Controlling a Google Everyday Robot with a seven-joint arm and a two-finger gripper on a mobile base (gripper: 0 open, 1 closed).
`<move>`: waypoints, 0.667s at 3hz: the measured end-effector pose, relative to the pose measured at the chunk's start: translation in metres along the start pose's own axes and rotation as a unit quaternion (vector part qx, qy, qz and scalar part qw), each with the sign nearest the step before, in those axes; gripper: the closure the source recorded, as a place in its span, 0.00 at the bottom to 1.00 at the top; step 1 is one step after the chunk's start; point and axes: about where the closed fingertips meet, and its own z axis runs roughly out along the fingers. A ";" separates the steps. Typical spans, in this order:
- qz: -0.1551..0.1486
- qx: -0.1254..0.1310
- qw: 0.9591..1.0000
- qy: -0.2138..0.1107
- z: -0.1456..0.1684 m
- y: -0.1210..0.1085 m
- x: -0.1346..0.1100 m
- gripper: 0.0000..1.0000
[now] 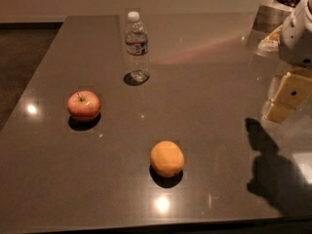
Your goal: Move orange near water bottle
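The orange (167,158) is a round, plain orange-yellow fruit lying on the grey table (204,91) near its front edge, at the centre. The water bottle (136,48) is clear plastic with a white cap and a white-blue label; it stands upright at the back, left of centre. My gripper (285,101) hangs at the right edge of the view, above the table, well to the right of the orange and apart from it. It holds nothing that I can see.
A red-and-yellow apple (84,106) with a stem lies at the left of the table. A metal container (270,14) with dark contents stands at the back right corner. The table's left edge drops to dark floor (22,57).
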 end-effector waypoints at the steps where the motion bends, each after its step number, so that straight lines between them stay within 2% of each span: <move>1: 0.000 0.002 1.000 -0.001 -0.001 0.000 -0.001 0.00; 2: -0.008 -0.009 1.000 -0.026 0.002 0.009 -0.013 0.00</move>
